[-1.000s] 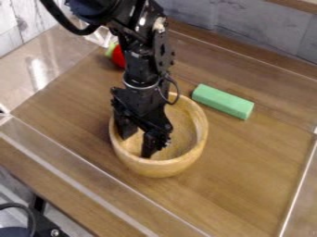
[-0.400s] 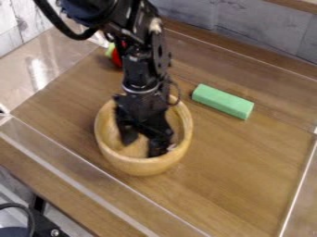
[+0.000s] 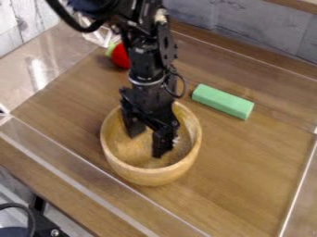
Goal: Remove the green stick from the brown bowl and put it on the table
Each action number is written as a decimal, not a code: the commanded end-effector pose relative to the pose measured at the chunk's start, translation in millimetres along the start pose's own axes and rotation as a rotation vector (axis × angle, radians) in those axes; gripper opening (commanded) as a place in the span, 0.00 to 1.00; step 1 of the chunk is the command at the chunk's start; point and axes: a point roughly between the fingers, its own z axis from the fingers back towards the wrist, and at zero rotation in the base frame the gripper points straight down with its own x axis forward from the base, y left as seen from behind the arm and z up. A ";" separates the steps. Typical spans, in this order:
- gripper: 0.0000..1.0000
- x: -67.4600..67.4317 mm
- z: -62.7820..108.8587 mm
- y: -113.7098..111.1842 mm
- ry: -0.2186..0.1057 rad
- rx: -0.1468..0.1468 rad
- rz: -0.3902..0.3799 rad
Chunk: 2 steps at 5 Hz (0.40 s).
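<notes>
Reaching down into one brown bowl (image 3: 151, 174), the single black gripper (image 3: 148, 137) has its two fingers inside the rim, over the bowl's hollow; whether they are spread or closed on something, I cannot tell. Going left to right: one cable (image 3: 19, 209) curves in the corner, on the near left side of the gripper. Behind the gripper and a little to its left sits one red ball (image 3: 119, 56), partly hidden by the arm. Next come the gripper and the one bowl around its fingertips. To the right of the gripper and farther back lies one green stick (image 3: 223, 102), flat on the table (image 3: 247, 153), outside the bowl and apart from it. That makes one bowl, one ball and one stick.
</notes>
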 end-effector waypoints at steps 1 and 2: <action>1.00 21.1 6.8 1.4 -0.043 0.033 0.020; 1.00 27.8 6.9 -1.2 -0.044 0.053 0.040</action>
